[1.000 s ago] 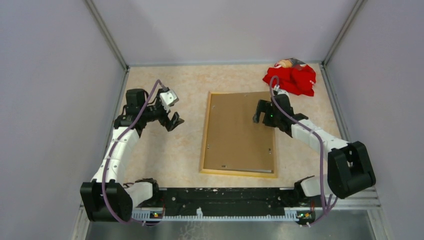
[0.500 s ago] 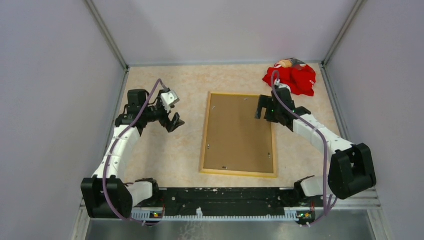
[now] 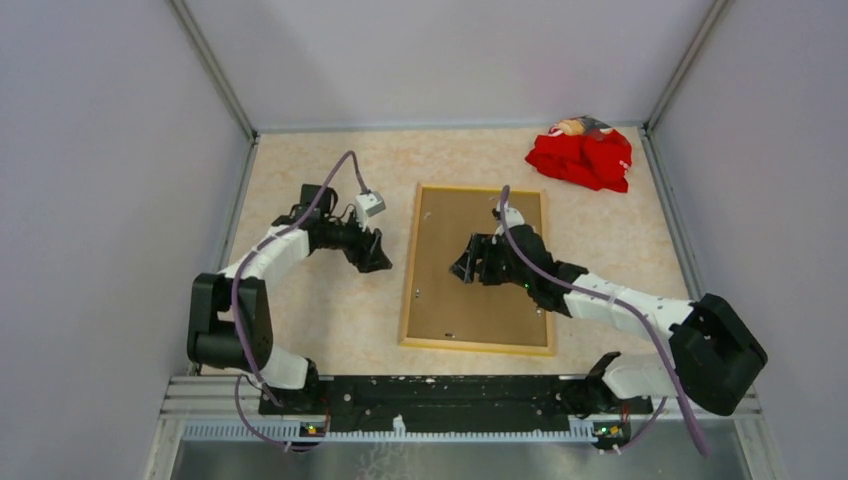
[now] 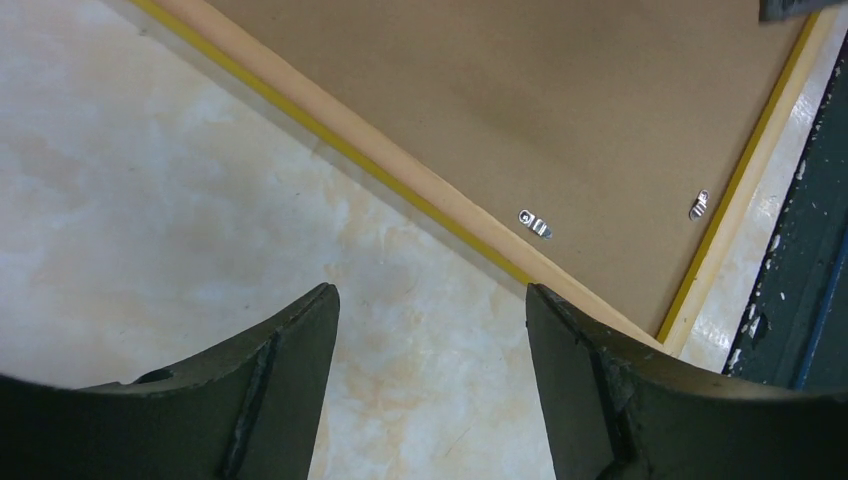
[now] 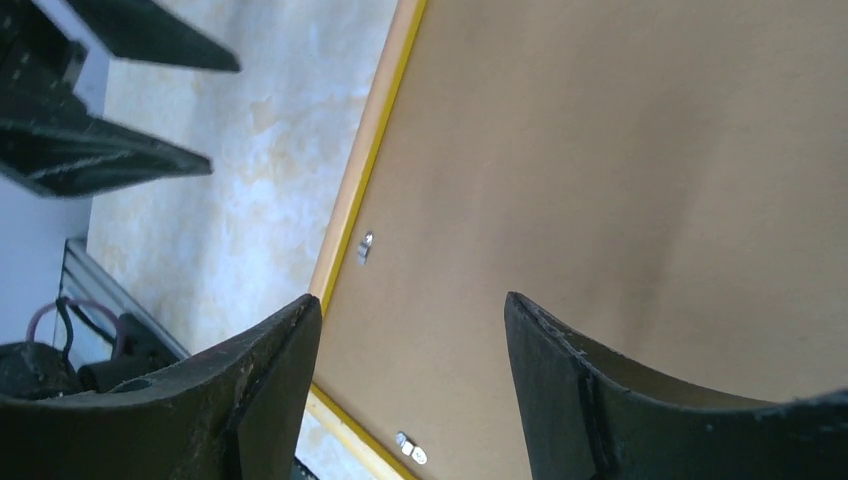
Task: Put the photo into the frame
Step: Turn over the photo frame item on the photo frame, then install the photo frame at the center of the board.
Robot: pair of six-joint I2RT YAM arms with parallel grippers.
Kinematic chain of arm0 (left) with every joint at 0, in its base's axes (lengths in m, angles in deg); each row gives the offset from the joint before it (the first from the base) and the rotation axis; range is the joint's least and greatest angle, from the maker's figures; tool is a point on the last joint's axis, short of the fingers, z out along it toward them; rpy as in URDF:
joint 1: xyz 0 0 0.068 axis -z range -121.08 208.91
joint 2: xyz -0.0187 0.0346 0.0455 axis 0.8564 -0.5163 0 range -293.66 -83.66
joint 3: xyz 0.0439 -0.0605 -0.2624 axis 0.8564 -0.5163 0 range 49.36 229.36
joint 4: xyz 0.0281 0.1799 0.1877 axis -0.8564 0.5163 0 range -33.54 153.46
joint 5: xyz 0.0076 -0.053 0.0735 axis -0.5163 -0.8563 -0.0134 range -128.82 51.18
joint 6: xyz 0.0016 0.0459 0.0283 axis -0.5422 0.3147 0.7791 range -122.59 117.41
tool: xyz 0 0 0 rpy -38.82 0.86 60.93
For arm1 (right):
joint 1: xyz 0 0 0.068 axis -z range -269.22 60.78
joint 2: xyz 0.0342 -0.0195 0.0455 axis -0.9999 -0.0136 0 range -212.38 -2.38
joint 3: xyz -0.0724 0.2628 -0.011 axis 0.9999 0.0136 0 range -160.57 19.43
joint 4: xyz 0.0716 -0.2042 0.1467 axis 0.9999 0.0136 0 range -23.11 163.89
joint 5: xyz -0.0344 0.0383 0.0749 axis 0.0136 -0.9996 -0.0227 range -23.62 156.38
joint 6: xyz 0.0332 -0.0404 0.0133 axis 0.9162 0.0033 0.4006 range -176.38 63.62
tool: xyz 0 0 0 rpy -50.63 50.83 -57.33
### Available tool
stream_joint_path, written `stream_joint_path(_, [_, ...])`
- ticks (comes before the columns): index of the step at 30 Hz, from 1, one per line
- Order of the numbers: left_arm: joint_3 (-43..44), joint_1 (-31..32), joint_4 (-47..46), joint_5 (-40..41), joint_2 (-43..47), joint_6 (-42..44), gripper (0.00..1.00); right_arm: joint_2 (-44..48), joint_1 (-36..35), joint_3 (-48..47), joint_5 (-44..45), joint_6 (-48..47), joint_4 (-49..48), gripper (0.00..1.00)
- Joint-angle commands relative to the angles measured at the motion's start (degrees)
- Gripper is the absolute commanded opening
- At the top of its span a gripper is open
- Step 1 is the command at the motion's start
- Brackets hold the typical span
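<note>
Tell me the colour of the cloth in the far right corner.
The cloth is red, clearest from the top external view.

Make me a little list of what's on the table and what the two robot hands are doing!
frame: lying face down on the table, pale back up, yellow edge showing
board: brown, sitting inside the frame
clips: small metal ones on the board near the frame's edge
left gripper: open, empty, above the table right by the frame's left edge
right gripper: open, empty, over the board
red cloth: far right corner
photo: not in sight
</note>
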Motion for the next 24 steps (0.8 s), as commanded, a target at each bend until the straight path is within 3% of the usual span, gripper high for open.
stream_joint_path(1, [3.9, 2.8, -1.6, -1.6, -5.9, -4.1, 0.72, -3.9, -4.9, 2.9, 0.8, 3.3, -15.9, 0.67])
stream_joint_path(6, [8.1, 4.4, 0.5, -1.8, -13.7, -6.3, 0.59, -9.3, -8.1, 5.0, 0.1, 4.0, -25.6, 0.63])
stream_joint_path(16, [7.5, 6.1, -0.7, -2.6, -17.8, -9.0, 0.50, -22.2, -13.6, 1.9, -0.4, 4.4, -33.6, 0.58])
stream_joint_path(24, [8.7, 7.0, 0.6, -3.3, -21.1, -9.1, 0.43, -25.5, -14.6, 2.2, -0.4, 5.2, -36.3, 0.56])
